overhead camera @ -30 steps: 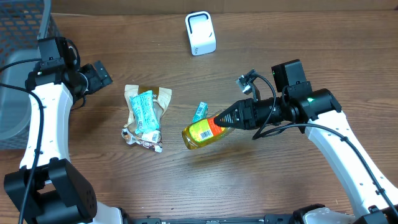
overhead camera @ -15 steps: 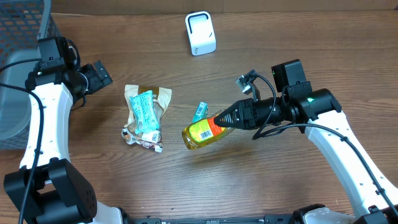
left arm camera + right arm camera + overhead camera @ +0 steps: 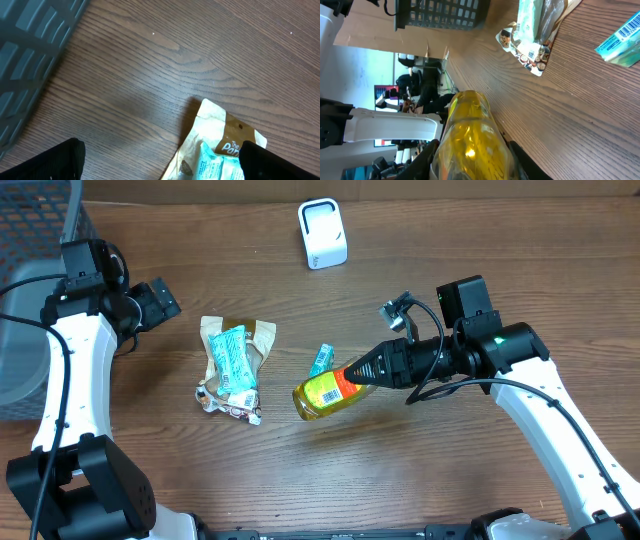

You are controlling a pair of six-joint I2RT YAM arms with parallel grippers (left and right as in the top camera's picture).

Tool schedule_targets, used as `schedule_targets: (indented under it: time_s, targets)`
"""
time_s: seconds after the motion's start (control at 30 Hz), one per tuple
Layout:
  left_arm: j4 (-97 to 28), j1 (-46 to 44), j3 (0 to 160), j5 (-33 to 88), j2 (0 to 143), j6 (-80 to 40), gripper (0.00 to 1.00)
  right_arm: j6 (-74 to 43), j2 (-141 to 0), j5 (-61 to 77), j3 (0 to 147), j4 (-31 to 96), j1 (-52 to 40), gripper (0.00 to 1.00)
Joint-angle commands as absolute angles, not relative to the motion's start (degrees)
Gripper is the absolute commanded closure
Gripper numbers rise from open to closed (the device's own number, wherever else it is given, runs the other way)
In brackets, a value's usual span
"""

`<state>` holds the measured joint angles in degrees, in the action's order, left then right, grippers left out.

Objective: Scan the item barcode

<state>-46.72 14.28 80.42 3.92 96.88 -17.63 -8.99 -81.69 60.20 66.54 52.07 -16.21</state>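
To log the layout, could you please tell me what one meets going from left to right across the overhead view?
The grey basket → left gripper → pile of snack packets → yellow bottle → right gripper gripping it. The white scanner and teal packet share the bottle's span, so they are omitted.

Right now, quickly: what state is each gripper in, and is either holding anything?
Left gripper: open, holding nothing.
Right gripper: closed on the yellow bottle, lifted above the table.
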Motion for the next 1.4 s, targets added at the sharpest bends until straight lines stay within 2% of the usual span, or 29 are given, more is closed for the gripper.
schedule_targets:
  time_s: [0.0,0.6,1.17,1.33,1.37]
  targets:
    - [-46.68,14.17,81.49,4.47,97.01,-18.02,0.00,-8.88,-80.38,63.07,68.66,51.70,-16.01,0.67]
    - [-46.68,14.17,81.49,4.47,97.01,-18.02,0.00,-8.91,-80.36,62.33,68.64,51.72,-16.01,0.71]
    - [-46.68,14.17,81.49,4.47,97.01,-18.02,0.00,-8.95,-80.38,35.07,68.64,55.42,-16.01,0.76]
    - [-46.68,14.17,81.49,4.47,97.01,-18.02,0.00,-8.91,-80.36,34.59,68.66,49.52,-15.99,0.76]
    - [-46.68,14.17,81.49,4.47,97.01,-18.02,0.00,-8.99,-80.36,34.63,68.71,47.55,-15.99,0.81]
